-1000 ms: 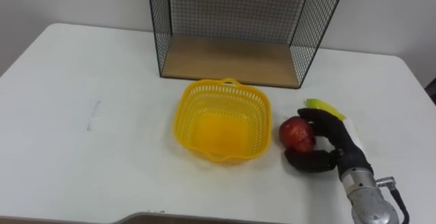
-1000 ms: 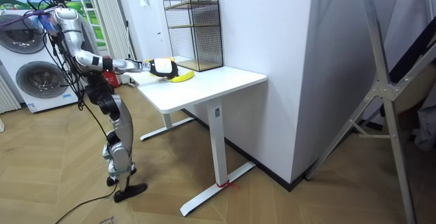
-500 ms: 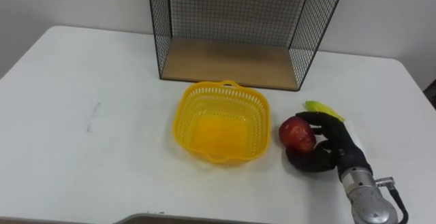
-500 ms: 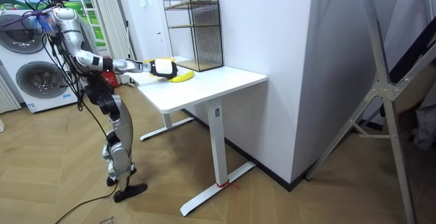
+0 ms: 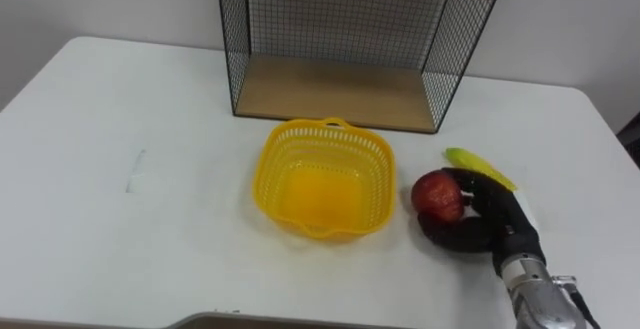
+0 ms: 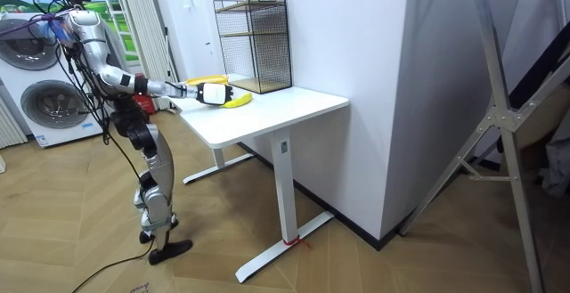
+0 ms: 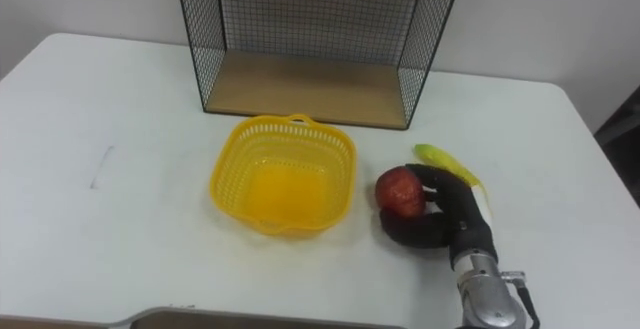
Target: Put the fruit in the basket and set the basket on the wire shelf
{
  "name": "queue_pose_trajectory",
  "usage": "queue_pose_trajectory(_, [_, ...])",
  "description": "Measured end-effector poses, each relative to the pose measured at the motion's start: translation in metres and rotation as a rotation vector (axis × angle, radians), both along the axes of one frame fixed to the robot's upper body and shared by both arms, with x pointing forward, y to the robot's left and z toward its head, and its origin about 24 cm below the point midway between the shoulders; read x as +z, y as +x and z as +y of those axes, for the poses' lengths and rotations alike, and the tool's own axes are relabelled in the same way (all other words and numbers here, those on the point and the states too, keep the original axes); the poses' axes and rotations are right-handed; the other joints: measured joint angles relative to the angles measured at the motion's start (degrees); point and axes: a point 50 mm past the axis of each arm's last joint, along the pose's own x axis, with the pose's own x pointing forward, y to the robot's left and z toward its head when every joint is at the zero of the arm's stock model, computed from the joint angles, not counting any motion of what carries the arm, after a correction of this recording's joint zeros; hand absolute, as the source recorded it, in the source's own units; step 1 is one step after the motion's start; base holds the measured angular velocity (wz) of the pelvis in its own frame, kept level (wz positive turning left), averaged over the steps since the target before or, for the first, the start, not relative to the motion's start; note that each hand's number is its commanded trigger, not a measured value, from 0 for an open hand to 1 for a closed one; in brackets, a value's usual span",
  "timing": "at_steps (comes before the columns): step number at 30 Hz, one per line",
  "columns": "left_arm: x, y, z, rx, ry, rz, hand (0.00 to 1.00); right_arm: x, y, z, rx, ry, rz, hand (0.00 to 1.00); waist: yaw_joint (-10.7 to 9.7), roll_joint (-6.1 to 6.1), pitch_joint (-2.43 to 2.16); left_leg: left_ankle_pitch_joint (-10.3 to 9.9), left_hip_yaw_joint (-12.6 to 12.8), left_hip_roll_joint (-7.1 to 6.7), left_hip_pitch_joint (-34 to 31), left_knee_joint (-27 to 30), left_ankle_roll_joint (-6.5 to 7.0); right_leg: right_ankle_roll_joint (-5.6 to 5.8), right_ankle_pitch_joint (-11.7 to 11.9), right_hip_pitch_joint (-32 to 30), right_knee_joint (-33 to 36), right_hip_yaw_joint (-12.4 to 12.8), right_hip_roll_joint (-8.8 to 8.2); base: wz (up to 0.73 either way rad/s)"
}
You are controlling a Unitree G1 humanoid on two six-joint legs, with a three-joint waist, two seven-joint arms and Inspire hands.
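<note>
One round red apple sits just right of the yellow plastic basket, your right robot hand curled round it. Lift too low and you could clip the rim, shoving the basket.

One basket at centre. One apple and one banana at right, two fruits in all. One shelf at top. One table. One hand at lower right.
</note>
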Motion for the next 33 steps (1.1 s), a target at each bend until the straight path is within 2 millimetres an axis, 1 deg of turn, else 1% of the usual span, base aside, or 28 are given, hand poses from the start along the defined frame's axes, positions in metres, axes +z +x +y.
queue_pose_trajectory(3, [-0.001,-0.004,-0.002,0.006,-0.005,0.007,0.0,-0.001,0.0,0.001,-0.021,0.064,-0.008,1.0,-0.03,0.1,0.04,0.0,-0.01,-0.03,0.01,-0.36,0.01,0.01,0.0,0.05,0.0,-0.06,0.0,0.0])
queue_pose_trajectory(8, [-0.002,-0.003,-0.007,0.01,-0.016,0.007,0.0,-0.001,-0.001,-0.001,-0.065,0.171,-0.026,1.0,-0.49,0.4,0.07,-0.01,-0.16,-0.05,0.05,-0.33,0.01,0.04,0.03,0.16,-0.07,-0.68,-0.09,0.01])
queue_pose_trajectory(10, [-0.003,-0.004,-0.01,0.011,-0.024,0.008,0.0,0.0,0.0,-0.001,-0.073,0.199,-0.036,1.0,-0.9,0.8,0.09,-0.01,-0.16,-0.05,0.33,-0.31,0.01,0.04,0.03,0.35,-0.1,-0.72,-0.15,0.0])
queue_pose_trajectory(13, [-0.003,-0.004,-0.013,0.014,-0.031,0.009,0.0,0.001,0.002,-0.001,-0.076,0.218,-0.046,1.0,-1.35,1.5,0.09,-0.01,-0.12,-0.05,0.75,-0.35,0.01,0.04,0.02,0.6,-0.09,-0.7,-0.14,0.0])
queue_pose_trajectory(15, [-0.003,-0.004,-0.013,0.014,-0.031,0.01,0.0,0.001,0.002,-0.001,-0.072,0.22,-0.048,1.0,-1.39,1.7,0.06,-0.01,-0.1,-0.04,0.9,-0.35,0.01,0.05,0.02,0.59,-0.09,-0.7,-0.14,0.0])
queue_pose_trajectory(20, [-0.004,-0.004,-0.013,0.016,-0.027,0.02,0.0,0.003,0.003,0.0,-0.069,0.221,-0.051,1.0,-1.27,1.82,0.01,-0.01,0.08,-0.02,0.86,-0.37,0.01,0.05,0.02,0.3,-0.08,-0.52,0.06,-0.02])
queue_pose_trajectory(26, [-0.004,-0.006,-0.015,0.017,-0.031,0.027,0.0,0.009,0.007,0.004,-0.052,0.228,-0.058,1.0,-1.18,1.9,-0.19,0.0,0.23,-0.02,-0.07,0.04,0.01,0.03,0.04,-0.45,0.19,-0.37,-0.14,-0.02])
queue_pose_trajectory(27, [-0.004,-0.005,-0.015,0.017,-0.032,0.026,0.0,0.011,0.009,0.006,-0.044,0.229,-0.063,1.0,-1.11,1.83,-0.26,0.0,0.25,-0.02,-0.08,0.02,0.01,0.03,0.03,-0.48,0.18,-0.01,-0.12,0.0])
queue_pose_trajectory(29, [-0.004,-0.005,-0.016,0.017,-0.034,0.025,0.0,0.02,0.013,0.009,-0.018,0.234,-0.093,1.0,-1.12,2.09,-0.13,0.01,0.3,-0.05,-0.09,0.02,0.02,0.04,0.03,-0.5,0.17,0.13,-0.07,0.0])
queue_pose_trajectory(31, [-0.004,-0.005,-0.015,0.017,-0.031,0.023,0.0,0.031,0.017,0.012,0.007,0.237,-0.143,1.0,-1.12,2.27,-0.17,0.01,0.31,-0.04,-0.01,0.03,0.02,0.04,0.03,-0.41,0.17,0.17,-0.09,0.0])
queue_pose_trajectory(33, [-0.004,-0.005,-0.015,0.016,-0.032,0.022,0.0,0.038,0.019,0.014,0.025,0.239,-0.171,1.0,-1.0,2.17,-0.16,0.02,0.31,-0.01,-0.01,0.04,0.0,0.03,0.03,-0.45,0.16,0.21,-0.09,0.0])
